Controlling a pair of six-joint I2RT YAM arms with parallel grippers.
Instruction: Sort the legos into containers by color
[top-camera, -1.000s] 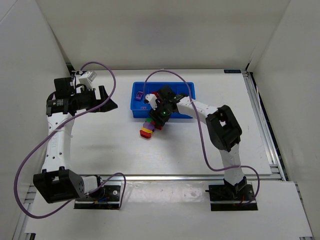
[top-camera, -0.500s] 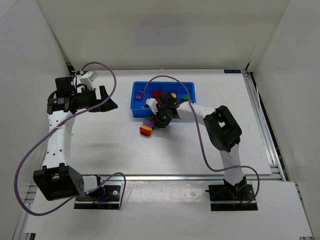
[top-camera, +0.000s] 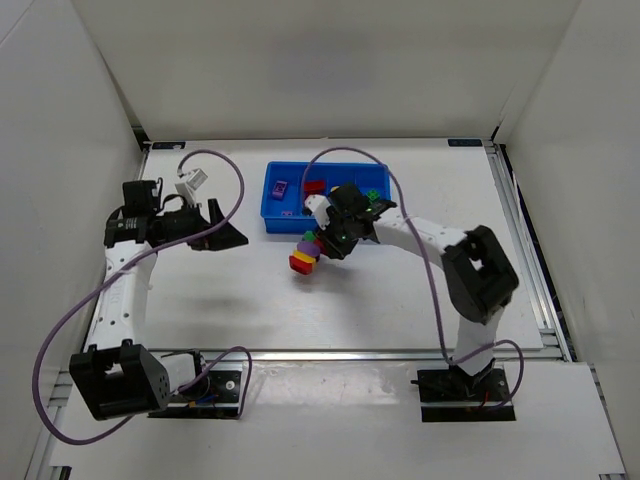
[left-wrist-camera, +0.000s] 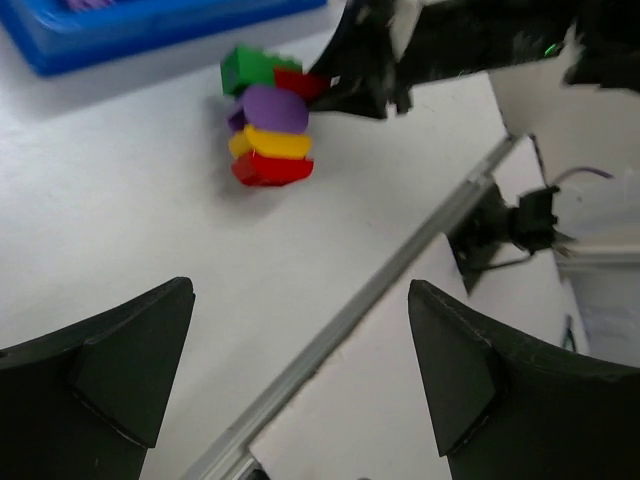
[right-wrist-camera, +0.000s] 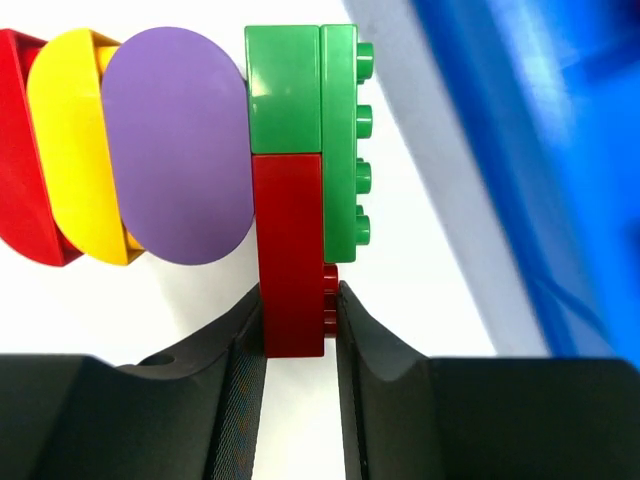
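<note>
Top: one blue tray (top-camera: 268, 205) sits by the desk's (top-camera: 400, 300) far edge, and one lego stack (top-camera: 304, 257) lies just off its near edge

Left wrist: left gripper (left-wrist-camera: 300, 380) gapes wide, empty

Right wrist: right gripper (right-wrist-camera: 300, 300) pinches the single red block (right-wrist-camera: 290, 220) beside three ovals (right-wrist-camera: 175, 150)

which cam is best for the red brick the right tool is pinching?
Right wrist: the red brick fills the centre, clamped by the right tool, green brick alongside. Left wrist shows only its end beside the purple piece. From the top it is just a small red patch.
</note>
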